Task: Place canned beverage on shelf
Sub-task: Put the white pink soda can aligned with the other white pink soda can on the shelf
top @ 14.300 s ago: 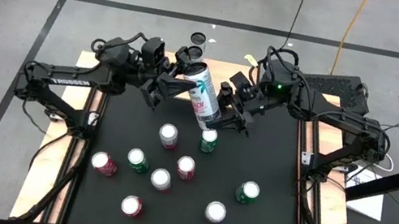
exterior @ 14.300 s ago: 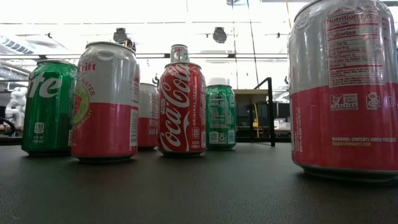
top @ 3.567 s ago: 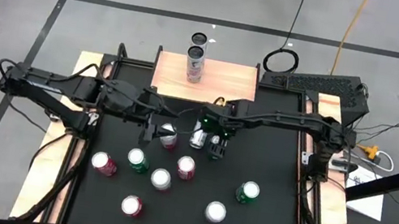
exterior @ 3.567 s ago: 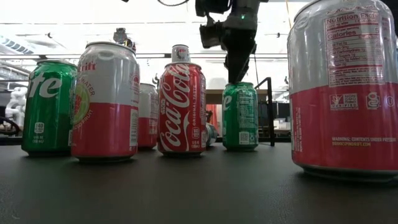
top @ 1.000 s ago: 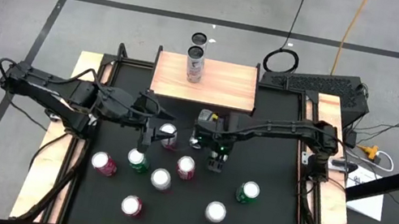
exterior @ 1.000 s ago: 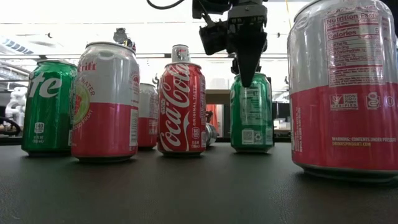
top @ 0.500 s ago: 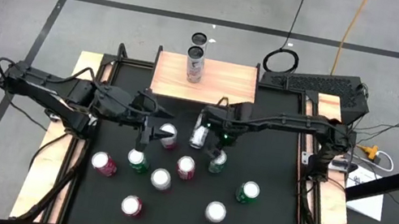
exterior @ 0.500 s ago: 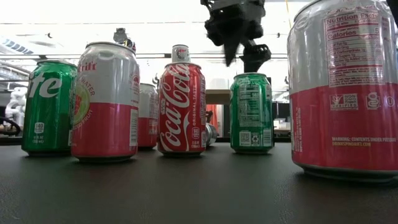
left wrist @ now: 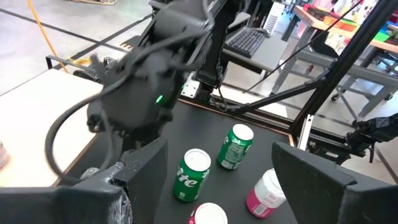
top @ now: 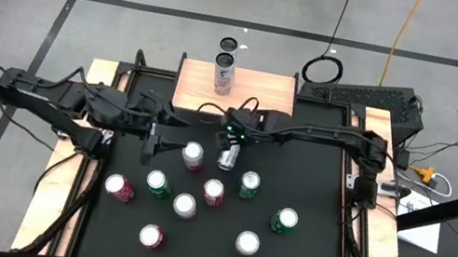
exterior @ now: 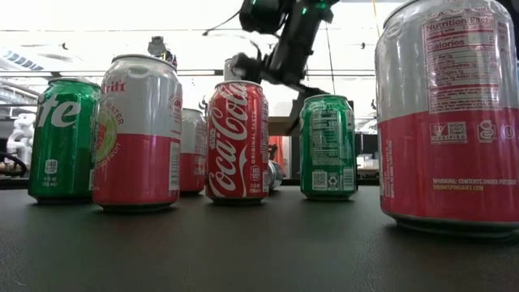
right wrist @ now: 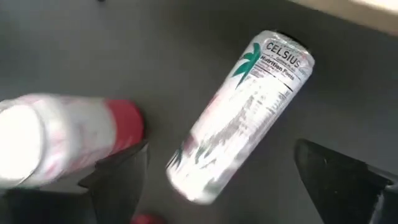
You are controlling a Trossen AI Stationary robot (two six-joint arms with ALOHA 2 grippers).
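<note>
Even overhead light fills the high view, with soft shadows on the black mat (top: 312, 191). In the low view, ceiling glare washes out the upper background and the nearest can (exterior: 448, 113) at right is soft. The right wrist view is motion-blurred, smearing the lying silver can (right wrist: 239, 118).

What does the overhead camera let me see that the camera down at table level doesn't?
Only the high view shows the shelf with two slim cans standing on it, the silver can lying on its side under the right gripper, and the left gripper waiting to the side.

Only the low view shows labels, such as the red Coca-Cola can.

Both show upright cans on the black table top, including the green can.
</note>
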